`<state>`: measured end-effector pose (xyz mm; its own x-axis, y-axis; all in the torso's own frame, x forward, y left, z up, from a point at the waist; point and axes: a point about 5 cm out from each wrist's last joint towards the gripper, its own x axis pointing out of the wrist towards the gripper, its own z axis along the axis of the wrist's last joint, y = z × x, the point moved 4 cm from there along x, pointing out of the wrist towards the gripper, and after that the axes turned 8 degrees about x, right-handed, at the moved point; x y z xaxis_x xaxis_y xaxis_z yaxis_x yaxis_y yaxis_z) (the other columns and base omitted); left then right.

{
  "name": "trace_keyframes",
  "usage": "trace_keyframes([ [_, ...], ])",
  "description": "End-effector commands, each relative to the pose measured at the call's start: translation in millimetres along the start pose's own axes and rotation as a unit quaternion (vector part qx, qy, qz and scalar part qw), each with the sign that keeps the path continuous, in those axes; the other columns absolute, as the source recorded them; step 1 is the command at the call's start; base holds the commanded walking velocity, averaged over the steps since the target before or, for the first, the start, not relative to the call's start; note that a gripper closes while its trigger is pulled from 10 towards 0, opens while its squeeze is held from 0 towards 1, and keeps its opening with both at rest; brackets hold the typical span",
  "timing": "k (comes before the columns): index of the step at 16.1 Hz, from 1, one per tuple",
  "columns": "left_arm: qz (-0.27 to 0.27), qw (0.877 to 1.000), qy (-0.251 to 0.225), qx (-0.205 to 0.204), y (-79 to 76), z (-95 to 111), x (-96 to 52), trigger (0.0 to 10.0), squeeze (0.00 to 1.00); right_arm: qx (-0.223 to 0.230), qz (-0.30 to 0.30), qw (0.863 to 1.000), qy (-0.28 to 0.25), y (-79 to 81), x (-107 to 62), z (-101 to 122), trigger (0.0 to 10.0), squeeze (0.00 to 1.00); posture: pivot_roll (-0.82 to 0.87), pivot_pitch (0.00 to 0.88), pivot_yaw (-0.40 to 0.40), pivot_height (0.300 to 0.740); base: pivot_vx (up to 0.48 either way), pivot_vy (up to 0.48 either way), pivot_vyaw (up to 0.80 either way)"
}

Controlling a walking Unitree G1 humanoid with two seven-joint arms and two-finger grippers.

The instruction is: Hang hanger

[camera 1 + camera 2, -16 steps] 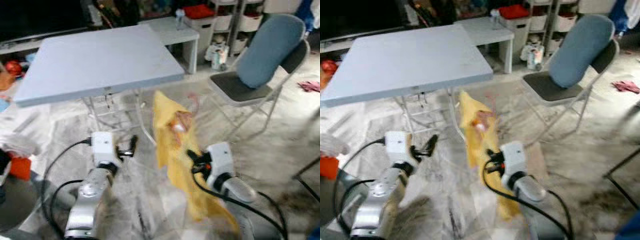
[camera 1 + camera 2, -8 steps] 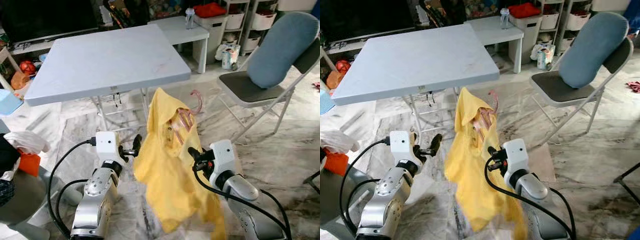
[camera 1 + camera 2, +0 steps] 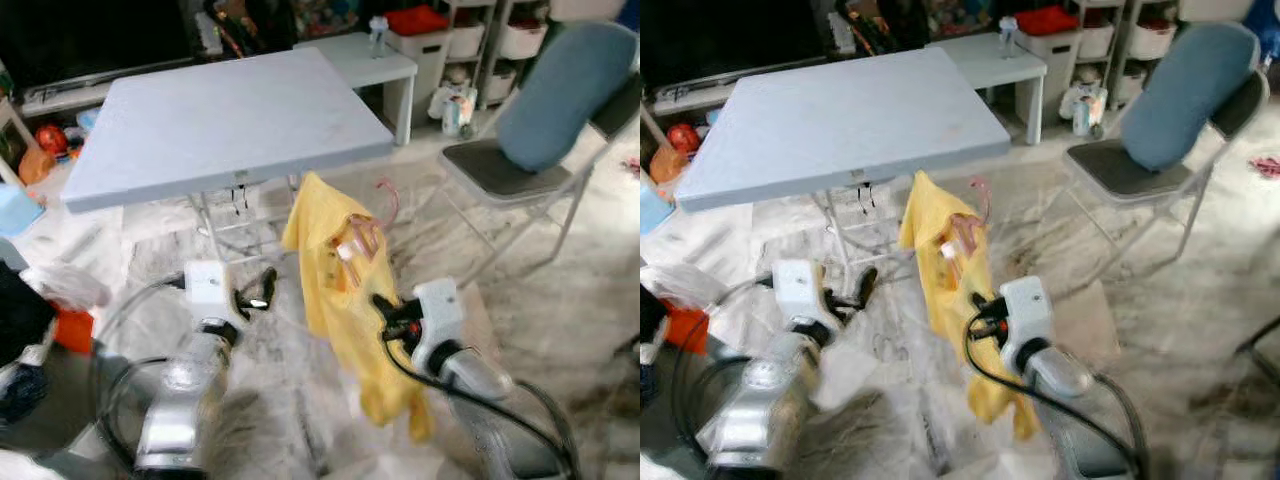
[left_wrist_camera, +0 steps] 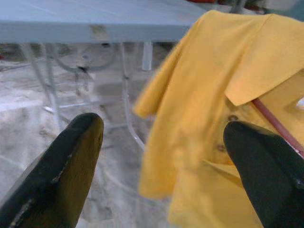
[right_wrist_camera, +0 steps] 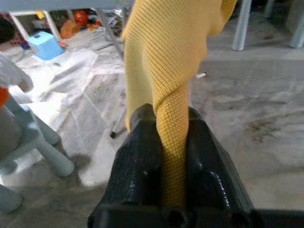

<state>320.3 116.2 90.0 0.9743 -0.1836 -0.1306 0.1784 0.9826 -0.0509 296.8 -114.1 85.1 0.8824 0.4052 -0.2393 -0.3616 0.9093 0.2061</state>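
Marble floor (image 3: 560, 330) lay under your arms, table (image 3: 230, 110) ahead. Your right gripper (image 5: 173, 156) was clenched on the yellow shirt (image 3: 340, 290), pink hanger (image 3: 385, 205) inside; your left gripper (image 3: 255, 293) was spread, empty, beside it.

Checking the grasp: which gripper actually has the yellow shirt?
The right gripper: its jaws are shut on a fold of the yellow shirt. The left gripper is open, short of the cloth.
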Motion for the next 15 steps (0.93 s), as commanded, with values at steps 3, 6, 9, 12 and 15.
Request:
trace_keyframes([
  [3,0.006,1.000,0.000,0.007,6.0,2.3,1.6,10.0,0.00,-0.002,0.013,0.999,-0.033,7.3,2.6,16.8,10.0,0.00,-0.12,0.000,0.045,0.740,0.000,0.370,0.00],
  [6,0.005,1.000,-0.001,0.007,5.6,2.7,2.3,10.0,0.00,-0.004,0.013,0.999,-0.033,7.0,3.0,16.7,10.0,0.00,-0.12,0.000,0.046,0.740,0.000,0.385,0.00],
  [9,0.008,1.000,-0.004,0.017,5.5,2.4,2.7,10.0,0.00,-0.008,0.017,0.999,-0.032,8.3,2.6,15.9,10.0,0.00,-0.12,0.000,0.045,0.740,0.000,0.000,0.00],
  [12,-0.008,0.998,0.034,0.051,9.2,-11.4,4.8,10.0,0.00,-0.029,0.050,0.998,-0.029,15.0,-2.0,21.8,10.0,0.00,-0.12,0.000,0.046,0.740,0.000,0.000,0.00],
  [15,-0.007,0.995,0.045,0.094,22.1,-13.0,14.0,10.0,0.00,-0.054,0.174,0.983,-0.002,41.7,-22.7,33.5,10.0,0.00,-0.12,0.000,0.048,0.740,0.000,0.000,0.00],
])
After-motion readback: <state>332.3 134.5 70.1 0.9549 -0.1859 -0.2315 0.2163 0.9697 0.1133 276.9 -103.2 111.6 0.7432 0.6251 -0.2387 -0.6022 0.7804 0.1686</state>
